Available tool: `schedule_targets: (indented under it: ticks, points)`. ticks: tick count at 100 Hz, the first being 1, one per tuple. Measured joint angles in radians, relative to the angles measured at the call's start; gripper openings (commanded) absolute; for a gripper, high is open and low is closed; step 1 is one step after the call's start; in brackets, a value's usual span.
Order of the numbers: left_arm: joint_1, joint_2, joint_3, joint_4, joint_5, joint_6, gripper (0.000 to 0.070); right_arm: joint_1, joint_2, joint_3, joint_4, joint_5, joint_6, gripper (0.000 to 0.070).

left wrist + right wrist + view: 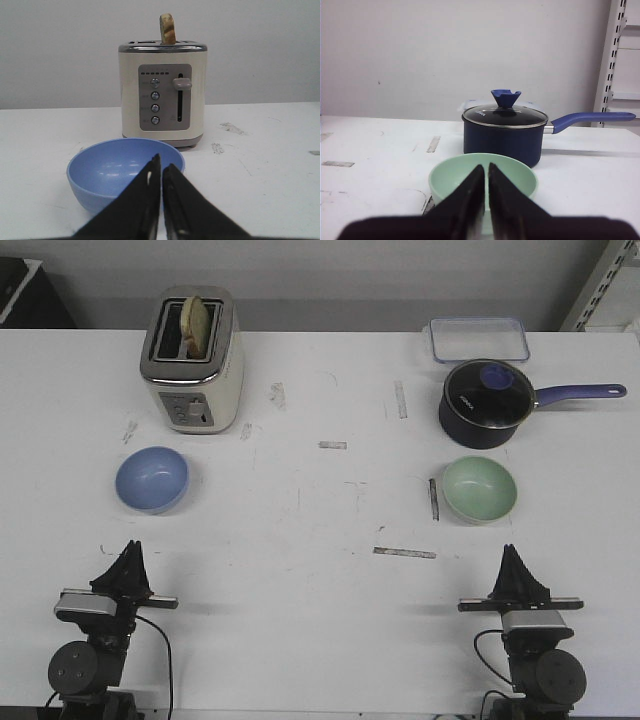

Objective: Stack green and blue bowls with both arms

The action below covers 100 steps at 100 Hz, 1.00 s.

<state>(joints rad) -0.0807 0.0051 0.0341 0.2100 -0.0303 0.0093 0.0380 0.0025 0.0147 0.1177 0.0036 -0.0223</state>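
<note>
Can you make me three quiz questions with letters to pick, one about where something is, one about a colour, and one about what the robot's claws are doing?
1. What stands just behind the green bowl?
A. the toaster
B. the saucepan
C. the clear container

2. What colour is the bowl in front of the toaster?
A. blue
B. red
C. yellow

3. How are the two grippers?
A. both shut, holding nothing
B. both wide open
C. each holding a bowl

Answers:
1. B, the dark saucepan with its lid on sits right behind the green bowl.
2. A, the blue bowl lies in front of the toaster on the robot's left side.
3. A, the left gripper and the right gripper have their fingers pressed together, short of the bowls.
</note>
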Motion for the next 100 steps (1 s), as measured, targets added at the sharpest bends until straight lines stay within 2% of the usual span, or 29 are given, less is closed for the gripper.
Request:
schedule_targets:
  ticks: [28, 48, 71, 100]
  points:
    - [0.000, 0.000, 0.000, 0.000, 0.000, 0.000, 0.0001, 0.000, 0.000, 0.000, 0.000, -0.002, 0.001, 0.0007]
    - [0.000, 0.000, 0.000, 0.000, 0.000, 0.000, 0.0001, 0.000, 0.000, 0.002, -0.006, -0.003, 0.053, 0.0007]
    - [0.000, 0.000, 0.000, 0.000, 0.000, 0.000, 0.0001, 0.000, 0.053, 0.089, -0.124, -0.003, 0.057, 0.0007]
    - [0.000, 0.000, 0.000, 0.000, 0.000, 0.000, 0.0001, 0.000, 0.305, 0.241, -0.276, -0.003, 0.057, 0.0007]
